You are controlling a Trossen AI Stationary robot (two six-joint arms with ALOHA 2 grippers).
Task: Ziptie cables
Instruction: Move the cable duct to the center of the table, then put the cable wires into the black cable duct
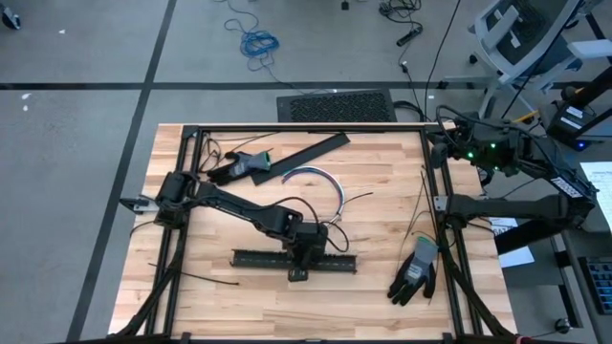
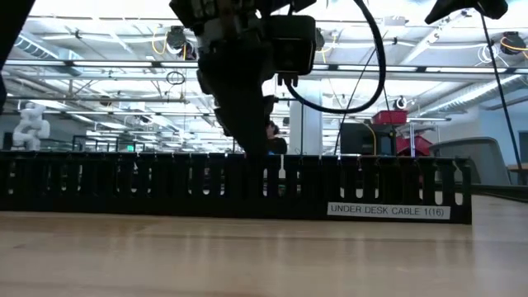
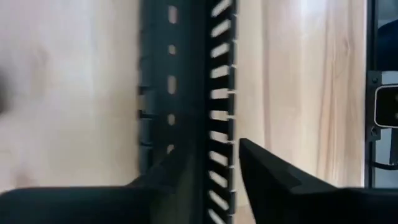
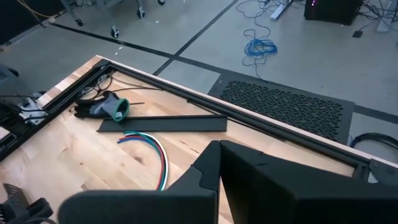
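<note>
Cables (image 1: 323, 180) lie curved mid-bench, far of left pincer (image 1: 299, 270): light, floppy, best gripped mid-bundle. Left pincer slightly open, empty, straddling slotted tray (image 1: 251, 258). Right pincer (image 4: 219, 163) parked right, nearly closed, empty.

Wooden table (image 1: 373, 191), slotted cable tray (image 1: 251, 258), cables (image 1: 320, 177), black strip (image 1: 311, 150), two gloves (image 1: 414, 272)

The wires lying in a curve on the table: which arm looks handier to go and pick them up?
Probably the left. Its tool is out over the middle of the table at the slotted black tray, near the wires. The right arm sits folded back at the table's edge.
</note>
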